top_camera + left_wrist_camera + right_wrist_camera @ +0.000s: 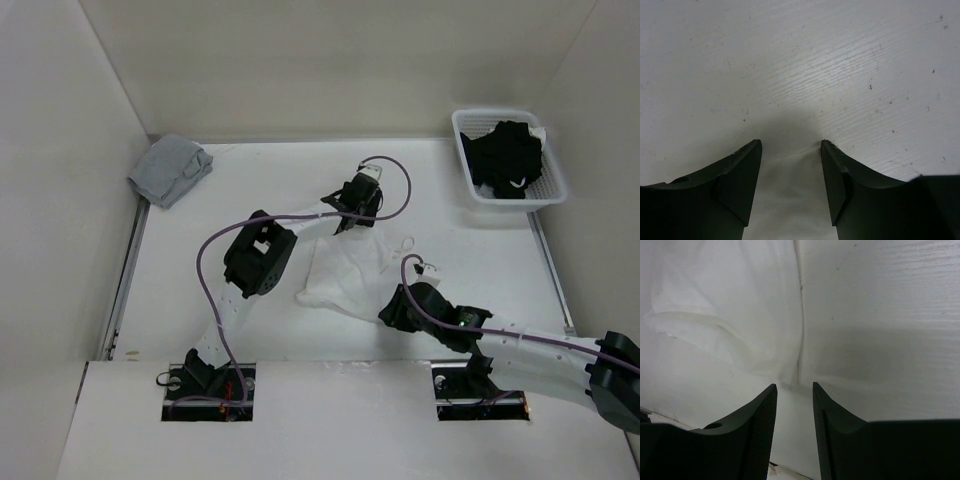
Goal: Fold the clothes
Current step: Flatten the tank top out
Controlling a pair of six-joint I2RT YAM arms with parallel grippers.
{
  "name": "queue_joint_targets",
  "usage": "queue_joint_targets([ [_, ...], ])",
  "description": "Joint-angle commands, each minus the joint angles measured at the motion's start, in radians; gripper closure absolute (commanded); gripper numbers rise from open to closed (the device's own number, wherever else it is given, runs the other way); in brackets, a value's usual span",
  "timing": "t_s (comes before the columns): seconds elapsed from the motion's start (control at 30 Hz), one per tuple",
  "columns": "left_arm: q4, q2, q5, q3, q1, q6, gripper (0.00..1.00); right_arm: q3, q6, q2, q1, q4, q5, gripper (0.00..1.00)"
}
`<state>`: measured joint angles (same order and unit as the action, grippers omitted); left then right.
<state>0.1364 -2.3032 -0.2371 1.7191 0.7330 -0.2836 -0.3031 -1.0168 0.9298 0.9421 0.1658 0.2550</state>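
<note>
Upper left, a grey bundle (pixel 170 170) sits against the wall. Centre frame lies the white top (pixel 345 272), with the left gripper (pixel 791 145) spread wide at its upper edge. The right gripper (pixel 794 386), lower right of the top, is parted over the fabric, pinching nothing. Upper right, a basket (pixel 462 140) holds black garments (pixel 505 158).

Table (pixel 270 185): white and flat, with thin lines like wood and tiny dark specks on it.
Middle: a white top (pixel 345 270) lies here, crumpled and partly folded over itself, right on the table.
Strap (pixel 405 243): a thin loop sticks out from the right side of the white top and rests on the table.
Far left corner: a grey cloth (pixel 170 168) lies folded.
Far right: a white basket (pixel 464 150) sits near the table's edge, well apart from the white top, with black clothes (pixel 505 155) inside.
</note>
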Motion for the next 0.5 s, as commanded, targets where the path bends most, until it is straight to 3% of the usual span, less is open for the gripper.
queue_joint_targets([
  [0.0, -0.113, 0.105, -0.063, -0.042, 0.006, -0.043, 0.5, 0.004, 0.007, 0.001, 0.002, -0.058, 0.001, 0.61],
  [0.47, -0.333, 0.195, -0.081, -0.196, 0.015, -0.161, 0.4, 0.022, 0.006, 0.029, 0.014, -0.112, 0.0, 0.62],
])
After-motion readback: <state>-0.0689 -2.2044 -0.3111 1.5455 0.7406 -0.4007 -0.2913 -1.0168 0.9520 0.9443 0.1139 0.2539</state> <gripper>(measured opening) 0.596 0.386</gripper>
